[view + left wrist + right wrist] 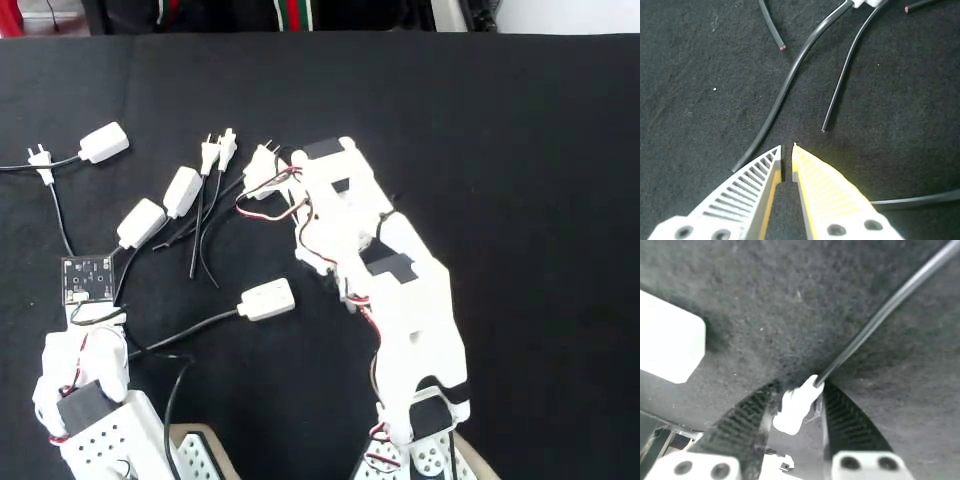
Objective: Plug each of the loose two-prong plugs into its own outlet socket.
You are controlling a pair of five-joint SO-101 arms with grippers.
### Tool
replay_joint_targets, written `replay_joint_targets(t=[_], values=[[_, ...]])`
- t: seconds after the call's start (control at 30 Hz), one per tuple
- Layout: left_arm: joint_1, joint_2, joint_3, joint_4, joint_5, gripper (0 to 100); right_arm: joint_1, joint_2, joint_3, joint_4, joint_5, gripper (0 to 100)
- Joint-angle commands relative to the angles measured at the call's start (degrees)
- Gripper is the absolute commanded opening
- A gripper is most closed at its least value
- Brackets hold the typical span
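My right pincer (pixel 800 390) is about to close on a white two-prong plug (pixel 796 407), black cord (pixel 880 315) trailing off, to the right of the lone outlet socket (pixel 268 299). My left pincer (pixel 787 148) is pressed together over the black felt (pixel 520 150), well left of that socket. There's a white wall (pixel 570 15) way past it.

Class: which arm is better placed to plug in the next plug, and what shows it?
Right. The right gripper has a white plug between its still-open fingers, near an outlet socket. The left gripper is shut on nothing over bare cloth, with only cables ahead.
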Motion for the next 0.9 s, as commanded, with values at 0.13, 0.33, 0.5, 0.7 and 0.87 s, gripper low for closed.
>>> replay_joint_targets(t=[0.13, 0.33, 0.5, 0.7, 0.87], values=[[0.1, -0.6, 1.0, -0.2, -0.4, 5, -0.1, -1.4, 0.8, 1.8, 0.2, 1.7], [0.1, -0.6, 1.0, -0.2, -0.4, 5, -0.1, -3.7, -0.9, 1.8, -1.8, 1.2], [0.1, -0.6, 1.0, -0.2, -0.4, 5, -0.1, -13.1, -0.6, 1.8, -4.7, 1.2], [0.1, -0.6, 1.0, -0.3, -0.4, 5, -0.5, -30.4, -1.1, -0.3, -10.3, 1.2], [0.6, -0.7, 0.0, -0.3, -0.3, 5, -5.4, -44.1, 1.7, -8.9, -17.8, 1.2]])
